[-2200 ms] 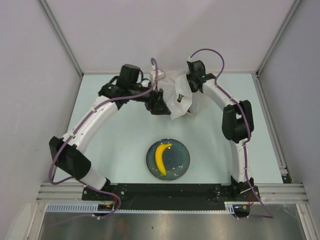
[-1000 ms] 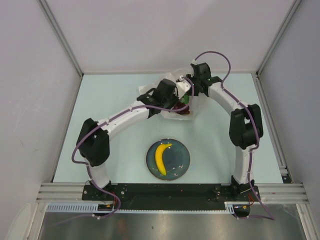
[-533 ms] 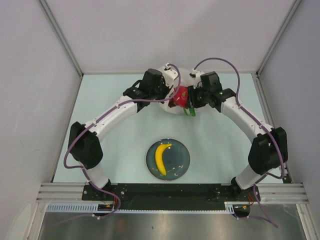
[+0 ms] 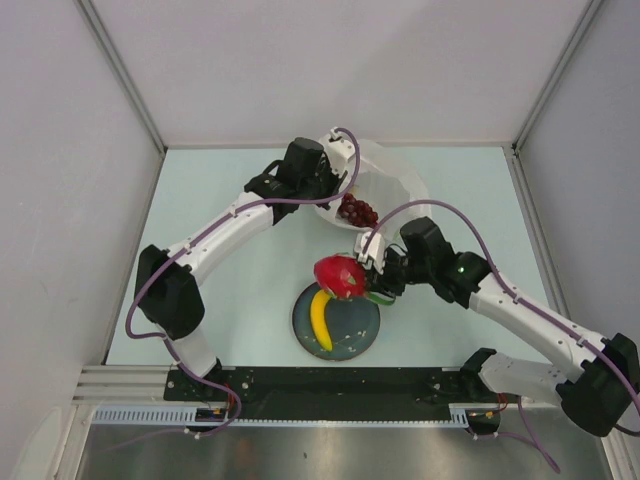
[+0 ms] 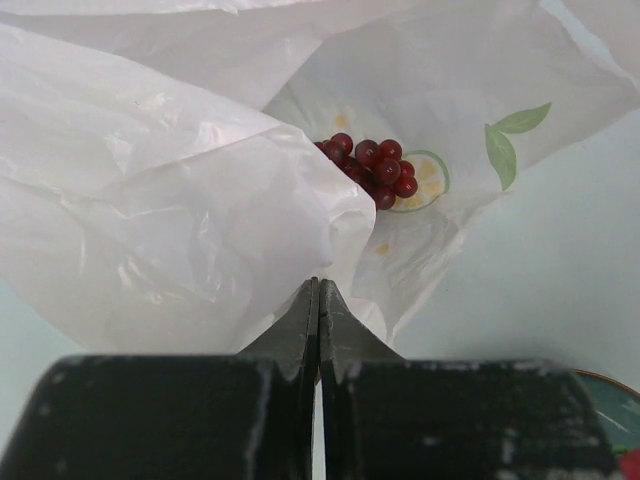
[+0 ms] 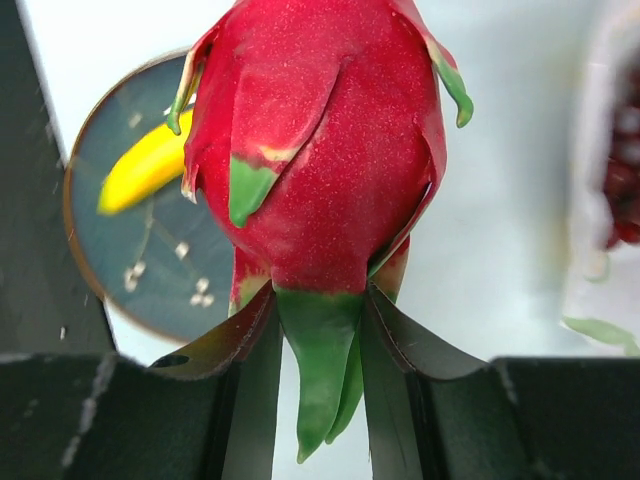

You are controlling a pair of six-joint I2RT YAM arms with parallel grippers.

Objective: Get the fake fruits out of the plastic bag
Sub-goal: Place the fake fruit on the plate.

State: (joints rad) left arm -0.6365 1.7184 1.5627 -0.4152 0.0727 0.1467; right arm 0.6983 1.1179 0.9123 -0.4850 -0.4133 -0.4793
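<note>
My right gripper [image 4: 368, 277] is shut on the base of the red-pink dragon fruit [image 4: 340, 276], which hangs just above the far rim of the plate [image 4: 362, 335]. In the right wrist view the dragon fruit [image 6: 320, 150] fills the frame, its green tips between my fingers [image 6: 415, 345]. A yellow banana [image 4: 321, 318] lies on the plate. My left gripper [image 4: 328, 192] is shut on a fold of the plastic bag [image 4: 392, 180], holding its mouth up. A dark red grape bunch [image 5: 372, 168] lies inside the bag [image 5: 150, 200].
The round dark blue-grey plate [image 6: 125, 280] sits near the front edge between the arm bases, the banana [image 6: 145, 170] on its left half. Grey walls close in the table on three sides. The bag lies at the back centre.
My right gripper has drawn the dragon fruit out of the bag and carried it forward to the plate's edge. The grape bunch now shows in the bag. The left gripper has moved lower and shut.
</note>
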